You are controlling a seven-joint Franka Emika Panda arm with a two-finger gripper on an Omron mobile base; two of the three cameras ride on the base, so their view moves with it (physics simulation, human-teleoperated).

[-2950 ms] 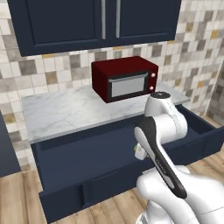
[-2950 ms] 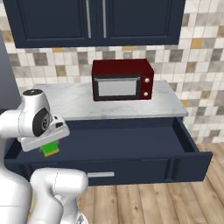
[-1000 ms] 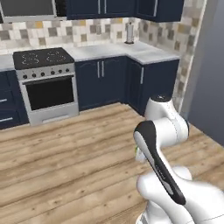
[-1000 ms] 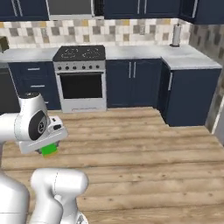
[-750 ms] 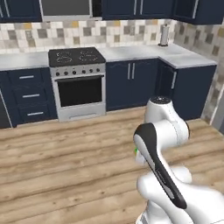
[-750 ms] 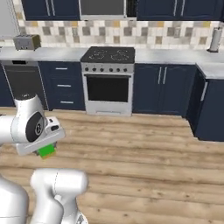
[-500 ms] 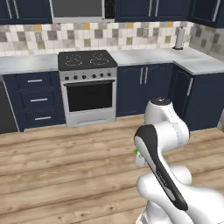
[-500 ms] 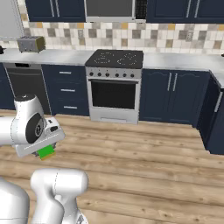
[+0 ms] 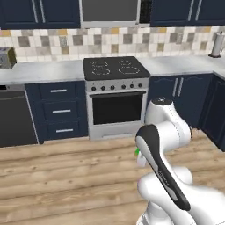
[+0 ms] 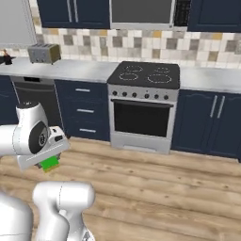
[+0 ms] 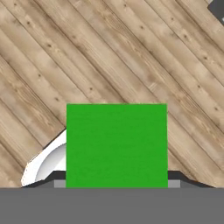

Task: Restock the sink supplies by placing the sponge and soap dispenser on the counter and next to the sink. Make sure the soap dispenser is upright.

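Your hand view has the sponge (image 11: 116, 145) square in the middle, a bright green face above the wooden floor (image 11: 144, 57), with the fingertips showing on both sides of it. From the right base view, the sponge (image 10: 49, 164) hangs under the gripper (image 10: 48, 160), clamped there, over the floor in front of the navy drawers (image 10: 84, 111). The left base view gives you just a green sliver (image 9: 136, 152) beside the arm, with the stove (image 9: 117, 99) behind.

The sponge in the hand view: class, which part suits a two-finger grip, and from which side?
Grip the sponge across its narrow edges, coming square onto its broad green face: it is a flat rectangular block. The gripper already carries it so, above the wood floor.
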